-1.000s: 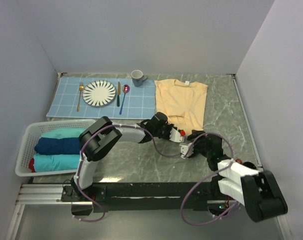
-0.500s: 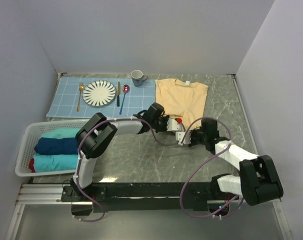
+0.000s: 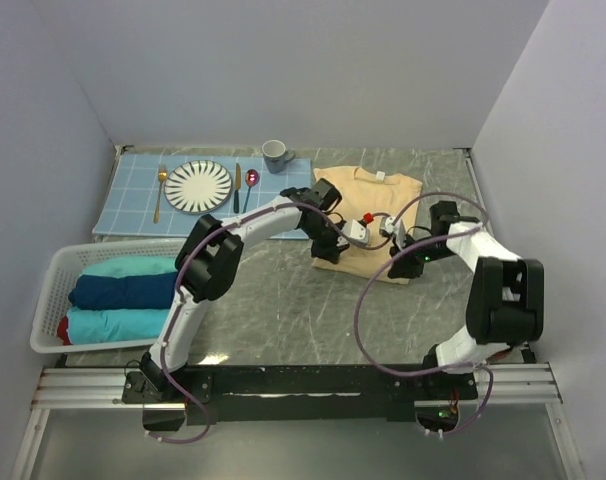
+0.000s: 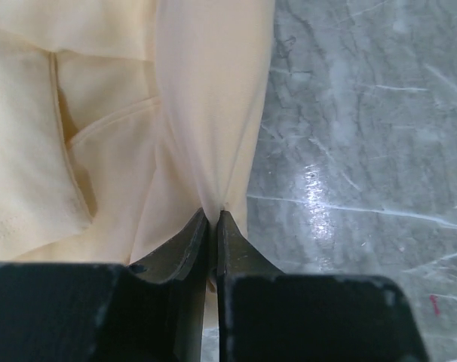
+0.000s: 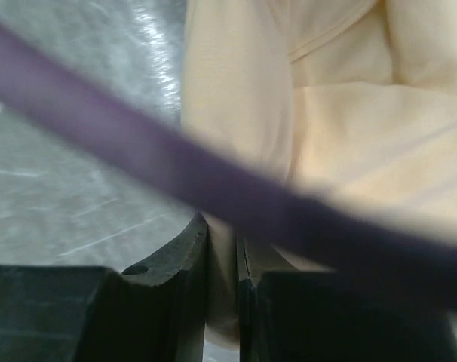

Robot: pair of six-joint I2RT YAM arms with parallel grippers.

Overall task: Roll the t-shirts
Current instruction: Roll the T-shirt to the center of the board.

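- Nearly closed: left jaws, nipping a thin ridge of the yellow shirt (image 4: 206, 113), with cloth drawn up into a taut peak from the pinch.
- Likewise narrow: right jaws, with a fold of the same shirt caught between them; number of layers impossible to tell.
- Seen from above, both pinches side by side at the near edge of the shirt, which lies toward the far right of the worktop (image 3: 283, 310). Collar and white label (image 3: 379, 177) toward the far edge, near part seemingly folded over onto the rest.
- Judged to be the opening turn of the roll: hem gathered and raised, nothing wound up yet.
- Next, probably: carry both pinches toward the far edge in step and at equal height, then lay down so the first turn sits straight. Uneven pull likely to skew the roll.
- Blurred purple cable (image 5: 213, 181) across the right wrist view, covering a band of cloth.
- From above, arms over the near edge of the shirt; sleeves and exact hem line hard to make out.
- At the near left edge, a white basket (image 3: 53, 270) of teal and navy cloth; rolled or merely folded, unclear.
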